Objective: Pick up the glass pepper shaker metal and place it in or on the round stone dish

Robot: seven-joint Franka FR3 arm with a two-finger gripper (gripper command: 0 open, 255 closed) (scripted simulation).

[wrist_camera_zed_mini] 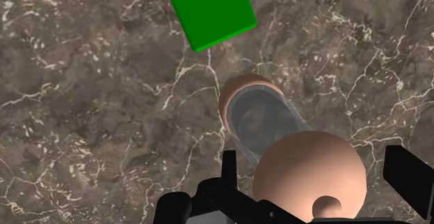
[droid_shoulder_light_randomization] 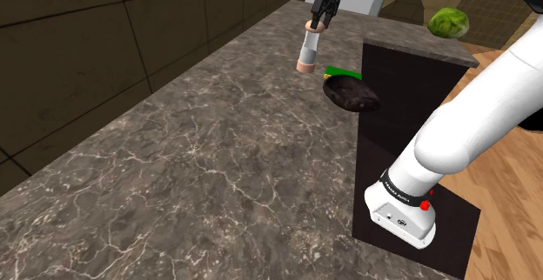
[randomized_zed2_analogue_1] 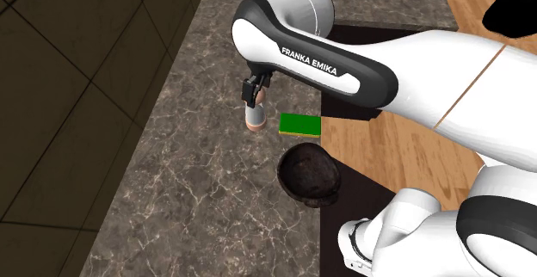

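Observation:
The pepper shaker (droid_shoulder_light_randomization: 308, 49) is a clear tube with a pinkish-tan cap and base, standing upright on the dark marble counter (droid_shoulder_light_randomization: 217, 165). In the second exterior view the shaker (randomized_zed2_analogue_1: 255, 116) is just beside a flat green block. My gripper (droid_shoulder_light_randomization: 318, 22) hangs straight above it, open, with the fingers down at cap height. In the wrist view the cap (wrist_camera_zed_mini: 309, 177) sits between the two black fingers (wrist_camera_zed_mini: 409, 177) with a gap on each side. The round dark stone dish (droid_shoulder_light_randomization: 351, 94) lies near the counter's edge by the stand, and the dish (randomized_zed2_analogue_1: 310, 174) holds nothing.
A flat green block (droid_shoulder_light_randomization: 341, 72) lies between shaker and dish, also visible as the green block (wrist_camera_zed_mini: 209, 10) ahead of the gripper. The dark stand (droid_shoulder_light_randomization: 409, 130) rises beside the dish. A green lettuce-like head (droid_shoulder_light_randomization: 449, 22) rests behind it. A tiled wall borders the counter.

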